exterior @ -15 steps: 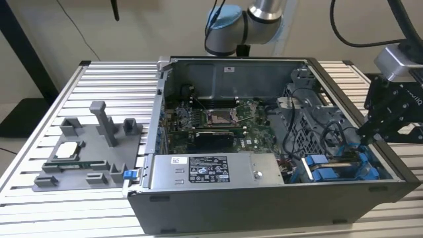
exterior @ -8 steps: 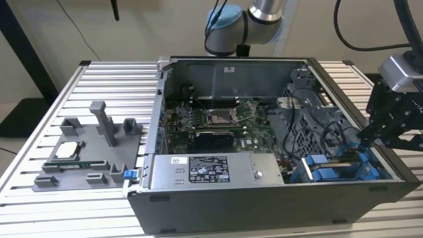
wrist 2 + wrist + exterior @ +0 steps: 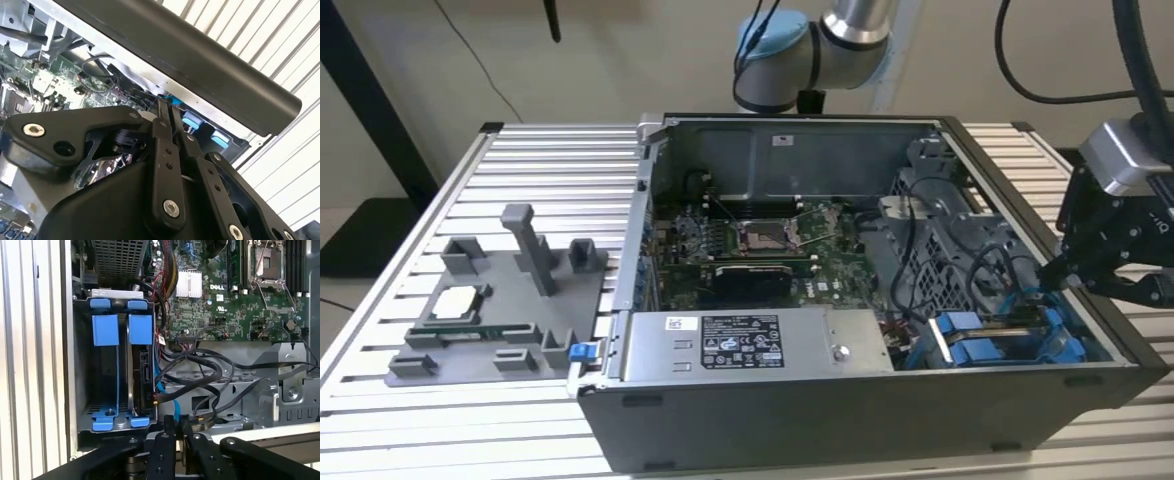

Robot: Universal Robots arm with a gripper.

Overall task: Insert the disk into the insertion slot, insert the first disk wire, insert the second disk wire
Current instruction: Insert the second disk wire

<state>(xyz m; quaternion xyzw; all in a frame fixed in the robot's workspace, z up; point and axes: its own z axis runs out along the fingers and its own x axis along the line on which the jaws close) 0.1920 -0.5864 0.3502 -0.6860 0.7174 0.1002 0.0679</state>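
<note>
Jaws: the gripper (image 3: 177,419) holds its flat black bolted fingers (image 3: 163,445) narrow, nearly together. A thin blue wire (image 3: 162,387) runs to their tips; whether it is pinched, I cannot tell.
Disk: the disk (image 3: 144,374) is a dark slab on edge in a glossy blue plastic frame, seated just ahead of the jaws.
Slot: the insertion slot (image 3: 76,365) is a boxy bay of grey sheet metal.
Wires: black wires (image 3: 210,375) loop beside the jaws.
</note>
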